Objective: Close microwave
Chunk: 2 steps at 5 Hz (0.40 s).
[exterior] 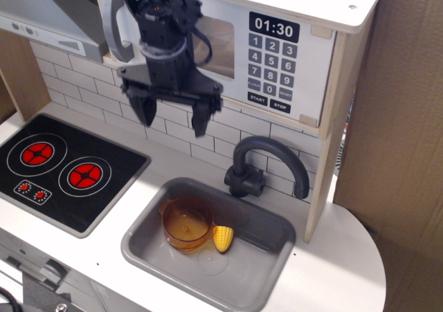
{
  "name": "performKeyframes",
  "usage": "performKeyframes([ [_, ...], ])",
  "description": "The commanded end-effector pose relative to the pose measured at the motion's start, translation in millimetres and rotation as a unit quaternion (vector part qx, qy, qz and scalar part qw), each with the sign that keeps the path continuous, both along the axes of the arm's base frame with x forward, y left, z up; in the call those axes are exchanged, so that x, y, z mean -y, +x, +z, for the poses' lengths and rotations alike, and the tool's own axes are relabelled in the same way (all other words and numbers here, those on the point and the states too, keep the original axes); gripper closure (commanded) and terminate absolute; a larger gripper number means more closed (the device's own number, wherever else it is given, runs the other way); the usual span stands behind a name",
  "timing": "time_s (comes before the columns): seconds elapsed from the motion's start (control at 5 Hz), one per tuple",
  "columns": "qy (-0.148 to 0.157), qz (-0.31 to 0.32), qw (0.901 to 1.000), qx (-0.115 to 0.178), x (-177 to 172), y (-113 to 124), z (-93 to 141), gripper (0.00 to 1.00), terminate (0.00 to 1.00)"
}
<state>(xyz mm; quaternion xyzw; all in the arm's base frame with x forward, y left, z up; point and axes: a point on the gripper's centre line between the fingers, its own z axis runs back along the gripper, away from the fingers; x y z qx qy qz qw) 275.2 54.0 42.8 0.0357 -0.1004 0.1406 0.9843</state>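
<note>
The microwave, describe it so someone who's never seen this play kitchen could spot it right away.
Look along the top of the pale wood kitchen unit, above the white tile backsplash and the grey sink. The microwave sits there, right of the grey range hood. Its black keypad reading 01:30 and windowed white door set it apart.

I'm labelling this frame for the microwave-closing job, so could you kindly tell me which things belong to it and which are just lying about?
Job:
microwave
gripper, open

Lying about:
stovetop
sink
amber cup
toy corn
faucet
range hood
</note>
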Motion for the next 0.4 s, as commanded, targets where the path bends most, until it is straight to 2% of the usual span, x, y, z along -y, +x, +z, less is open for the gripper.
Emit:
performKeyframes([
  [0.0,-0.017,-0.001,0.9998,0.013,7.0,-3.0,18.6,0.00,0.00],
  [0.2,-0.017,-0.001,0.9998,0.013,7.0,-3.0,18.6,0.00,1.00],
])
